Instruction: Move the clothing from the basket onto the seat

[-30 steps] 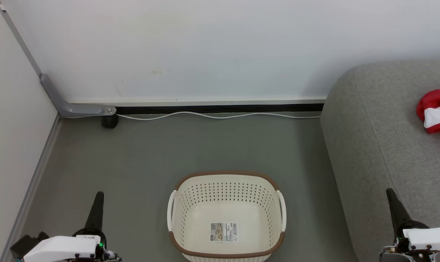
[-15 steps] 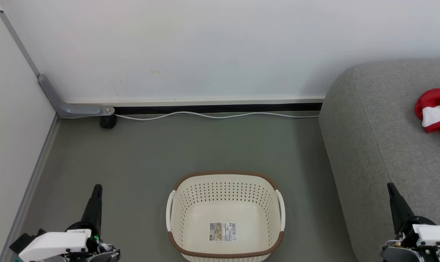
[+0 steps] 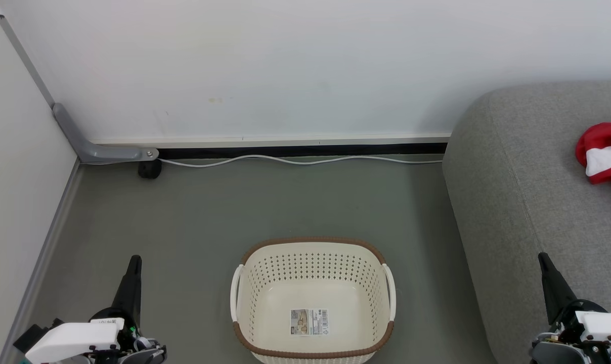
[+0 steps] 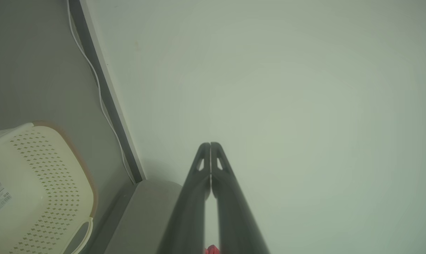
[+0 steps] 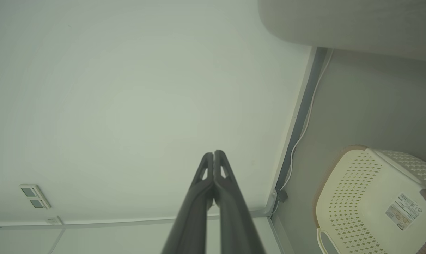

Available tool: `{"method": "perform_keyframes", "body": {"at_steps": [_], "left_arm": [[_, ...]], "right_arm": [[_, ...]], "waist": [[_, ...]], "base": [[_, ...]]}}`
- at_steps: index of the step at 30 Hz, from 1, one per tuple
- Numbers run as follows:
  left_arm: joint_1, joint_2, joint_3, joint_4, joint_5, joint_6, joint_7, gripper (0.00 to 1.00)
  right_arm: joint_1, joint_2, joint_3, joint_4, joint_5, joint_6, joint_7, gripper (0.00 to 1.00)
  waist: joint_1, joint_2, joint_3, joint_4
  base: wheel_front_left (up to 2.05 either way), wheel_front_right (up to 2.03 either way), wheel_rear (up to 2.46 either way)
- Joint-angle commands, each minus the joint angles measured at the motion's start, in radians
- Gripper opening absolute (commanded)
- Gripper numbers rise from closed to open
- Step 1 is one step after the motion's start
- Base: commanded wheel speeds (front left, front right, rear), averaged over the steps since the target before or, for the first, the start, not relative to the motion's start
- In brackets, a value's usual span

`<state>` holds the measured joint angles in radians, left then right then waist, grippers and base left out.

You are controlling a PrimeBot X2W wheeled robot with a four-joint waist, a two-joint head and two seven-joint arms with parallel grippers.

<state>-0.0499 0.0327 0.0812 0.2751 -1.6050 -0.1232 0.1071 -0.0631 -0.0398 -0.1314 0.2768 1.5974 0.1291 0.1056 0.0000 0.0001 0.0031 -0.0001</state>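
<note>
Left pincer (image 3: 132, 270) at 7 o'clock in head view, fingers pressed together, holding nothing; left wrist view shows the same closed tips (image 4: 210, 146) pointing at the bare wall. Right pincer (image 3: 547, 273) at 5 o'clock, also closed and empty, just over the left edge of the seat (image 3: 533, 192); its tips (image 5: 213, 155) meet in right wrist view. Between them at 6 o'clock, the basket (image 3: 313, 240) stands upright on the floor, nothing inside but the barcode sticker (image 3: 310, 322) on its bottom. Clothing (image 3: 601, 151) lies bunched on the seat at 3 o'clock, cut by the frame edge, so cannot tell whether it is one garment or two. Judgement: transfer step looks done, arms parked. Next move calls for no grasp, at most a turn toward 3 o'clock to confirm both pieces are on the seat.
</note>
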Motion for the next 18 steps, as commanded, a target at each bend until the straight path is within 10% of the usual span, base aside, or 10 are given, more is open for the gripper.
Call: {"method": "perform_keyframes", "body": {"at_steps": [1,18], "left_arm": [[-0.058,0.018,0.033,-0.03,-0.003,-0.007,0.006,0.0],[-0.058,0.018,0.033,-0.03,-0.004,-0.007,0.006,0.0]], "right_arm": [[-0.045,-0.01,0.017,-0.032,0.011,0.002,0.008,0.0],[-0.045,-0.01,0.017,-0.032,0.011,0.002,0.008,0.0]], "waist": [[0.0,-0.0001,0.0,0.0],[0.0,-0.0001,0.0,0.0]], "base": [[0.0,0.0,0.0],[0.0,0.0,0.0]]}}
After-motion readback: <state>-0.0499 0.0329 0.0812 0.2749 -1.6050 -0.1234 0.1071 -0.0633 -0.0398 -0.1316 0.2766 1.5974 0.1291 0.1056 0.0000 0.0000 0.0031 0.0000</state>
